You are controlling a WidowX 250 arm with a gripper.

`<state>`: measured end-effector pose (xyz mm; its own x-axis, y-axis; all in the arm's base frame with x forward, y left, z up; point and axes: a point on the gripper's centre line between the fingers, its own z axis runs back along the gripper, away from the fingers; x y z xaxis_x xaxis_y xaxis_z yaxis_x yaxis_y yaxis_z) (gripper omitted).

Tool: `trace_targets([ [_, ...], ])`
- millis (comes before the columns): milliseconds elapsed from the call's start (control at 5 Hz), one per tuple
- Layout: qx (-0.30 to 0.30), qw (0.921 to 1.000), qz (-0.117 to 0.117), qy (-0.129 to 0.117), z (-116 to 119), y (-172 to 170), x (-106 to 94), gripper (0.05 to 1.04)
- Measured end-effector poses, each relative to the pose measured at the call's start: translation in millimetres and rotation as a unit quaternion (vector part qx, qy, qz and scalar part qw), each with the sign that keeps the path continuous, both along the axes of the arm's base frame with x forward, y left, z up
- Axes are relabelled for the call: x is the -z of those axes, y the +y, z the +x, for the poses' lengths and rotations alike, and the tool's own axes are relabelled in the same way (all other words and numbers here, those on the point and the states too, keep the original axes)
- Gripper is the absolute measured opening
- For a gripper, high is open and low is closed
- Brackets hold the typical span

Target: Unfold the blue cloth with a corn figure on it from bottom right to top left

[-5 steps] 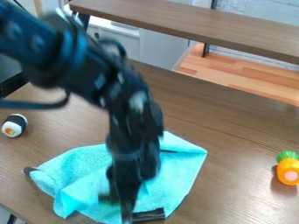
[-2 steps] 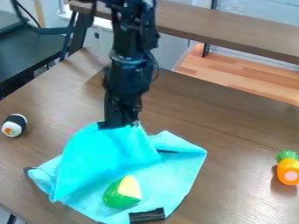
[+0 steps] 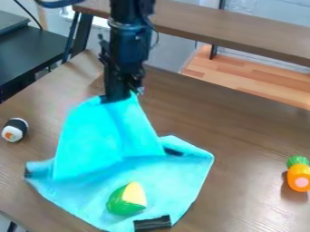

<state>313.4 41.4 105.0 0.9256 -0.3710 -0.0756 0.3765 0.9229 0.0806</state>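
Observation:
The gripper (image 3: 116, 99) hangs above the upper left-centre of the table, shut on an upper edge of the blue cloth (image 3: 97, 145). From there the cloth slopes down as a raised flap, and its lower part lies on the wood with dark patches at its left, right and bottom edges. On that lower part rests the green and yellow corn figure (image 3: 128, 199), some way below the gripper and apart from it.
A sushi toy (image 3: 14, 130) sits at the table's left side, and an orange toy with a green top (image 3: 298, 174) at the right. Behind the brown table (image 3: 242, 122) are a dark table (image 3: 30, 54) and a raised wooden shelf (image 3: 205, 27).
From low over the cloth, the gripper has risen toward the top, pulling a held part of the cloth up and back. The corn figure came into view and has stayed in place since.

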Motion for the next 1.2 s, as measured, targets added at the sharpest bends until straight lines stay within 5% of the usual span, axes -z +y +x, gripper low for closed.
trace_targets([
  [600, 0.001, 0.9957, -0.008, -0.092, 26.8, 32.4, -22.7, 0.051],
  [800, -0.001, 0.9946, -0.015, -0.103, 39.5, 39.0, -22.8, 0.051],
  [1200, -0.004, 0.9964, -0.012, -0.084, 71.3, 49.6, 8.9, 0.051],
])
